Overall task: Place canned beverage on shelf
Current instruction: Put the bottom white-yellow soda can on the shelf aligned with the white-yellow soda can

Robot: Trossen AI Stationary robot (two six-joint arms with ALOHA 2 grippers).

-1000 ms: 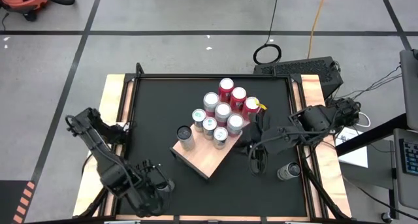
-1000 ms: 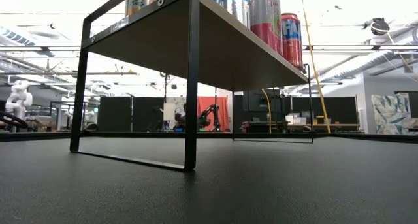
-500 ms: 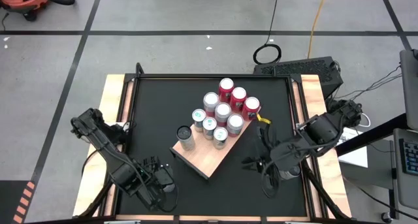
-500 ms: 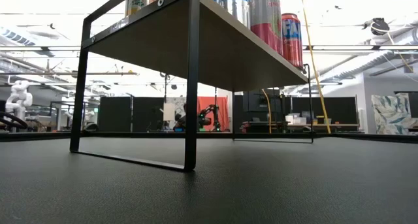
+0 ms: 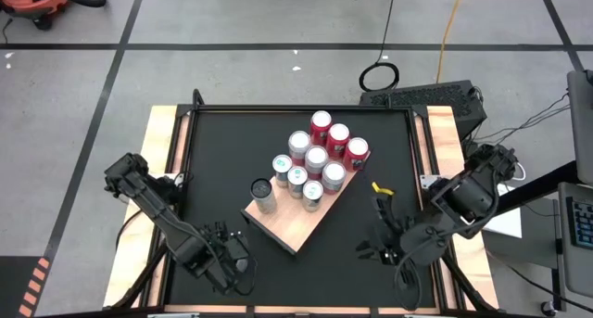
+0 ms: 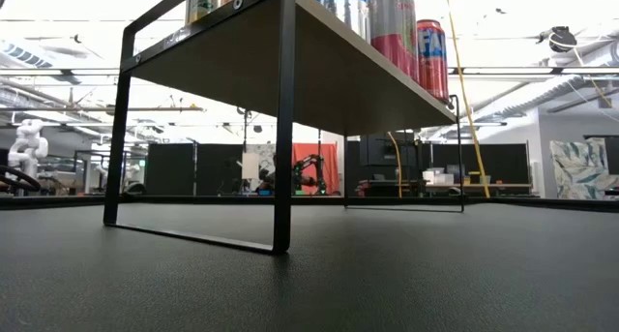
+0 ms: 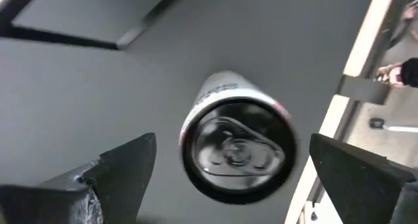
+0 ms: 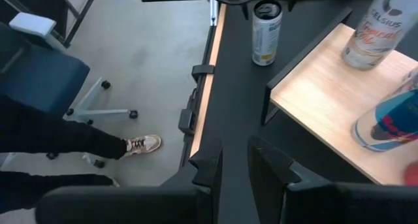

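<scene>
A silver canned beverage [image 7: 236,144] stands upright on the black worktop [image 5: 222,160], directly beneath the left pincer [image 7: 238,178], whose two dark fingers [image 7: 124,165] are spread wide on either side of it without touching it. In the right wrist view the same can [image 8: 266,32] stands just beside the edge of the worktop, a little apart from the light tan rectangular wooden shelf [image 5: 295,221] on its thin black metal frame.

In the high view the left pincer [image 5: 233,262] hovers near the front left of the worktop, and the shelf lies past it towards the middle, turned at an angle. On the shelf stands a cluster of upright cans: three red ones [image 5: 338,138] at the far end, silver and white ones [image 5: 298,177] beside them, and a single grey can [image 5: 265,196] near the corner closest to the left pincer.

The right pincer [image 5: 383,250] is near the front right of the worktop, apart from the shelf, its fingers [image 8: 208,168] drawn almost together on nothing.
</scene>
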